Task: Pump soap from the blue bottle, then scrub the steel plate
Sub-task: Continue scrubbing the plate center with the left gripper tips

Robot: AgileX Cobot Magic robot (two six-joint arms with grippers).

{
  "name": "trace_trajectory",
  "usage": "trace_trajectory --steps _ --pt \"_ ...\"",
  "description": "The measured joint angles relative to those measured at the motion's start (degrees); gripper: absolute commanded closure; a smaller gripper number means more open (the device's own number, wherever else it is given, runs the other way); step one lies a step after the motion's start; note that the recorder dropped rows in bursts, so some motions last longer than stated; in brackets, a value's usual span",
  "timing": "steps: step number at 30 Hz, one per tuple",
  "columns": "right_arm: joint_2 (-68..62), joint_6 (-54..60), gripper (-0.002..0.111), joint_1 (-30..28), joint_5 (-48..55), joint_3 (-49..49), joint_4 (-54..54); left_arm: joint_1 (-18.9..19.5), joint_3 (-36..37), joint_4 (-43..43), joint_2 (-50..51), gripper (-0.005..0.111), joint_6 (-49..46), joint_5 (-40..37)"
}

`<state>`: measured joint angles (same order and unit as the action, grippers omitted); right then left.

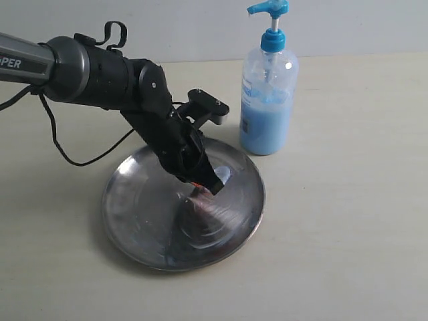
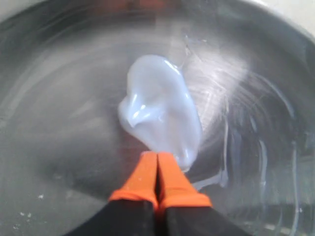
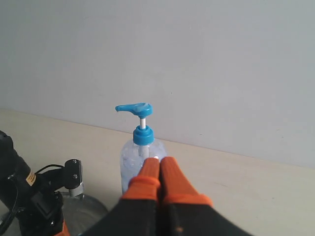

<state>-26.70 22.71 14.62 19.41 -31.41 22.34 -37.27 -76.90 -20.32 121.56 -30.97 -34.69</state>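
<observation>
so the soap [image 2: 160, 115] is out of the bottle [image 1: 267, 100]: a pale blue glossy blob lies on the plate [image 1: 134, 207], on the side nearest the bottle. the bottle stands upright on the surface [image 1: 348, 200] just beside the plate's rim, touched by neither gripper, its pump head [image 1: 269, 9] up. that spot likely lets a pump land on the steel. the plate lies flat on the surface with streaky swirls across it, which suits pushing the blob around with nothing holding the plate down.

the left gripper [image 2: 157, 164] points steeply down into the plate. its orange fingertips are pressed together with nothing visible between them, at the edge of the blob and seemingly touching it. i judge the closed tips are meant as the scrubber itself. the right gripper [image 3: 158, 169] hangs in the air facing the bottle, also fully closed, empty and touching nothing. it is outside the exterior view, likely parked clear so the left one has room.
</observation>
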Motion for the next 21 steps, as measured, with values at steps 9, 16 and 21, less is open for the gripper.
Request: trace_trajectory --steps 9,16,21 --pt "0.1 0.0 0.108 0.0 0.0 0.0 0.0 -1.7 0.0 -4.3 0.7 0.107 0.8 0.6" --pt "0.2 0.0 0.108 0.0 0.1 0.0 0.0 -4.1 0.0 -4.5 1.0 0.107 0.8 5.0" --pt "0.2 0.0 0.108 0.0 0.1 0.0 0.0 -4.1 0.0 -4.5 1.0 0.107 0.8 9.3"
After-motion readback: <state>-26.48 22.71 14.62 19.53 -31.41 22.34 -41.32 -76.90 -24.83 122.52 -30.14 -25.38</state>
